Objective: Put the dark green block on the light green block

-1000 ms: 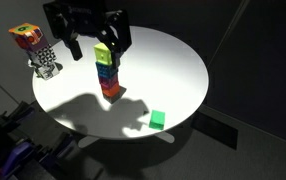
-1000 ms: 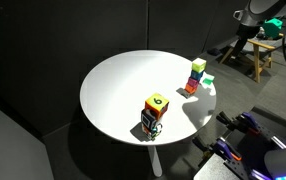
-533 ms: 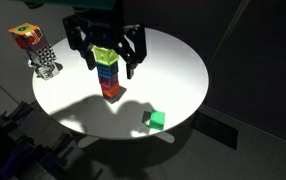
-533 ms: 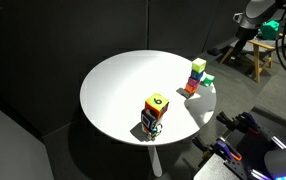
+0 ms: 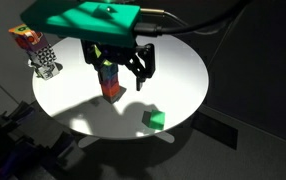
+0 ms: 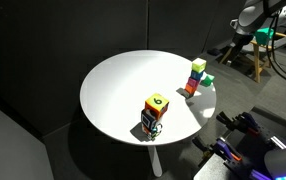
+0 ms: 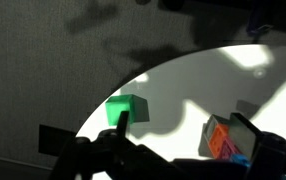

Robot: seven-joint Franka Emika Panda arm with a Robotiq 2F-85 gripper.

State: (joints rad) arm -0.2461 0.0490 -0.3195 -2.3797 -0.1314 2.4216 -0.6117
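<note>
The dark green block (image 5: 155, 119) lies alone on the round white table (image 5: 183, 70), near its edge. It also shows in the wrist view (image 7: 129, 110) and in an exterior view (image 6: 208, 79). The light green block (image 6: 199, 66) tops a stack of coloured cubes (image 5: 111, 84). My gripper (image 5: 118, 63) is open and empty above the stack and hides the stack's top in that exterior view. In the wrist view my gripper (image 7: 183, 150) has one finger near the dark green block and the other by the stack (image 7: 223, 140).
A second small pile, a coloured cube on a patterned block (image 5: 41, 52), stands at the opposite table edge and shows in both exterior views (image 6: 155, 112). A wooden stool (image 6: 263, 55) stands beyond the table. Dark walls surround the table.
My gripper has moved across the stack toward the dark green block's side and now hides the light green block in that exterior view. The blocks have not moved.
</note>
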